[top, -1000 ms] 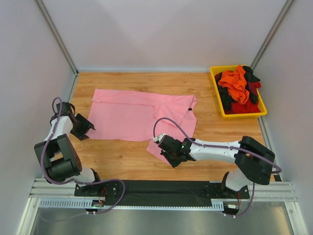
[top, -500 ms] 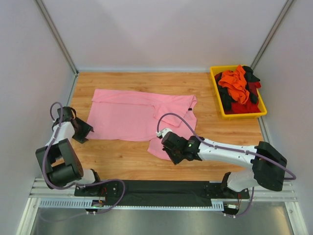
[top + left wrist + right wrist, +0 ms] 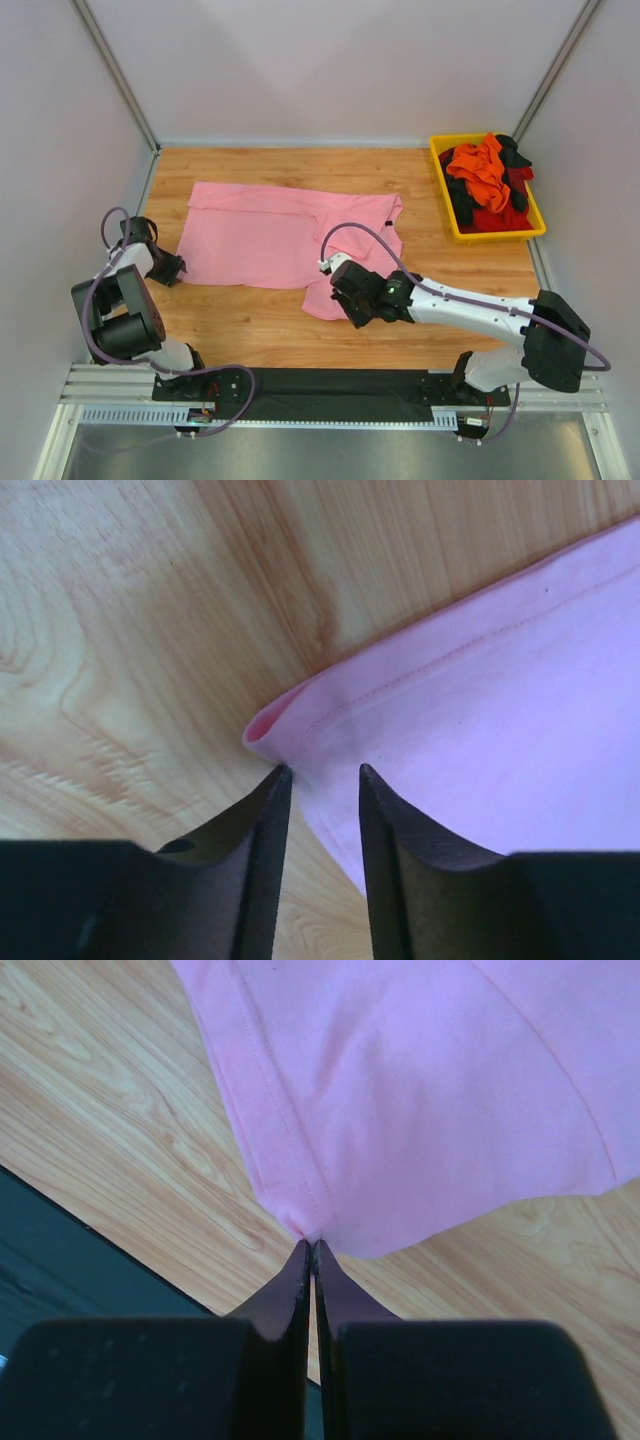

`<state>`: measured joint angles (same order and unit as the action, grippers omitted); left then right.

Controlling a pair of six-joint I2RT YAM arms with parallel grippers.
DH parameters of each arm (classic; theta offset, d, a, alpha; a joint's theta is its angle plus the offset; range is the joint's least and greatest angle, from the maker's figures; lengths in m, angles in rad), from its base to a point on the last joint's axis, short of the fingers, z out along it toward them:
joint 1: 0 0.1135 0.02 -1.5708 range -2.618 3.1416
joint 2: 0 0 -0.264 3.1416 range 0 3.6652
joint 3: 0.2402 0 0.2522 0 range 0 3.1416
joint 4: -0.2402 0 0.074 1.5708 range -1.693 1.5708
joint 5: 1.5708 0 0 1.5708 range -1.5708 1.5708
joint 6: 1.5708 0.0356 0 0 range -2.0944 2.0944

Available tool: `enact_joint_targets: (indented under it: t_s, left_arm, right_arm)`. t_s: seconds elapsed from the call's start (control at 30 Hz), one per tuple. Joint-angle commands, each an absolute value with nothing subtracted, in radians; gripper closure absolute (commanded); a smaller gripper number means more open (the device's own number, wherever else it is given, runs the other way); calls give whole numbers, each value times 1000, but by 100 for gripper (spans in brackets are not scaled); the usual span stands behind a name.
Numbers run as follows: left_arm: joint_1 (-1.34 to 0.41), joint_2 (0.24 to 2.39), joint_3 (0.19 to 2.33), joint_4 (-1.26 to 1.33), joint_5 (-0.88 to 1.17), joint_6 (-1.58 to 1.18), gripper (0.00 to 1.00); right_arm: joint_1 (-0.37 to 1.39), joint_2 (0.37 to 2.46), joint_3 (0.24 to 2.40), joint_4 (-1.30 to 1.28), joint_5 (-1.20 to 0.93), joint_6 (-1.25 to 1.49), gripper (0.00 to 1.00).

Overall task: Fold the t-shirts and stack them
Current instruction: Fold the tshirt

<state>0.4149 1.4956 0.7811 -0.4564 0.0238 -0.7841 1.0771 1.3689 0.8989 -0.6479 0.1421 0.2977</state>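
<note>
A light pink t-shirt (image 3: 270,235) lies spread on the wooden table, with a flap hanging toward the near edge. My right gripper (image 3: 345,312) is shut on the near corner of that flap; in the right wrist view the jaws (image 3: 313,1245) pinch the hem of the pink cloth (image 3: 420,1090). My left gripper (image 3: 172,267) sits at the shirt's left near corner. Its jaws (image 3: 322,770) stand apart, low on the wood, with the folded hem corner (image 3: 300,725) at their tips. Orange (image 3: 480,165), red (image 3: 495,215) and black (image 3: 460,195) t-shirts are piled in the bin.
A yellow plastic bin (image 3: 445,190) stands at the table's far right. Grey walls close in the table on the left, back and right. A black strip and metal rail (image 3: 330,385) run along the near edge by the arm bases.
The right gripper has closed on the flap's corner and shifted slightly away from the near edge. The left gripper has moved in to the shirt's left corner and its jaws have narrowed.
</note>
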Motion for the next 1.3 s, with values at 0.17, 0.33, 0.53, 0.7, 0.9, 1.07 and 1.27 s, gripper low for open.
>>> enact_joint_targets:
  t_s: [0.17, 0.33, 0.53, 0.7, 0.9, 1.07, 1.27]
  left_arm:
    - [420, 1554, 825, -390, 15, -802, 100]
    - [387, 1528, 841, -379, 22, -804, 100]
    - [353, 1538, 937, -437, 14, -818, 100]
    - [333, 1598, 1067, -511, 29, -822, 100]
    - [324, 1675, 1161, -529, 41, -830, 100]
    - [322, 1736, 1242, -558, 44, -822, 100]
    - [304, 1807, 1336, -564, 63, -804, 100]
  right_arm:
    - [1023, 1339, 971, -672, 233, 281, 100]
    - [991, 1347, 1018, -692, 287, 272, 100]
    - [910, 1364, 1091, -715, 310, 249, 100]
    - [809, 1402, 1172, -718, 288, 195, 100]
    - [736, 1492, 1336, -750, 301, 123, 100]
    - [687, 1587, 1460, -778, 307, 91, 100]
    - [643, 1672, 1548, -802, 318, 64, 100]
